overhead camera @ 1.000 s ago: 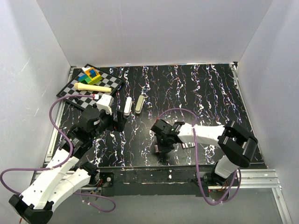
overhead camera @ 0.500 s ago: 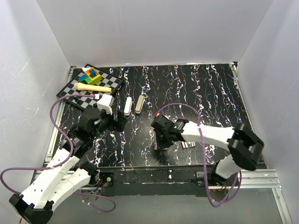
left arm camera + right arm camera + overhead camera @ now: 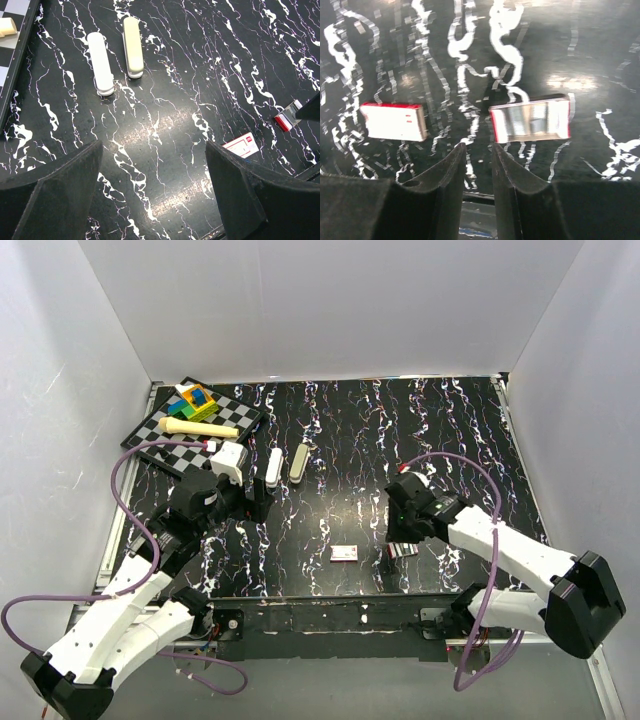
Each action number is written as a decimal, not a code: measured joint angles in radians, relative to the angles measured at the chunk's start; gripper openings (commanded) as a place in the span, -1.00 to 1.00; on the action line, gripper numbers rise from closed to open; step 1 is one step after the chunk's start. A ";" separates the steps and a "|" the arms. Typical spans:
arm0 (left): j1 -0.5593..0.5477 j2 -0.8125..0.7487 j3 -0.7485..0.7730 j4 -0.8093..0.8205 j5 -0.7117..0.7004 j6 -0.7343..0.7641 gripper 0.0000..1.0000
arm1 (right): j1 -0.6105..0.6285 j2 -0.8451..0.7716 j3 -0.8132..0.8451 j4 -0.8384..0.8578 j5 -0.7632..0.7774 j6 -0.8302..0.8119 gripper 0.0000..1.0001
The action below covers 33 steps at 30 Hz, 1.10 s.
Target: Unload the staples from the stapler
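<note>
Clearly the stapler (image 3: 101, 63), long axis up-frame, lies free in the wrist frame's upper left, just ahead of the wide-open left end effector (image 3: 152, 192); the near-closed, empty right end effector (image 3: 400, 537) is well apart.

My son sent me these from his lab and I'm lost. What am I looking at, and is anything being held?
These are two white robot arms bolted at the near edge of a black marbled table. One picture looks down from above; the other two come from cameras on each wrist, so the dark shapes at their lower edges are that arm's own claw.

The left claw is wide open, facing a slim white stapler and a cream bar lying side by side. The right claw is nearly closed and holds nothing; a small white and red box and a silvery piece lie beyond it. A checkered board with coloured blocks lies far left.
</note>
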 measured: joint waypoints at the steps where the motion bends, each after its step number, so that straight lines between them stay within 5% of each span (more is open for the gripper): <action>1: 0.000 0.001 0.000 0.000 0.001 0.000 0.68 | -0.032 -0.010 -0.012 -0.009 0.000 -0.006 -0.28; 16: 0.000 0.003 0.000 0.000 0.005 0.000 0.68 | -0.295 -0.011 -0.095 -0.031 0.020 -0.031 -0.26; 33: 0.000 -0.005 0.000 0.000 0.006 0.000 0.68 | -0.360 0.107 -0.113 0.035 -0.013 -0.076 -0.29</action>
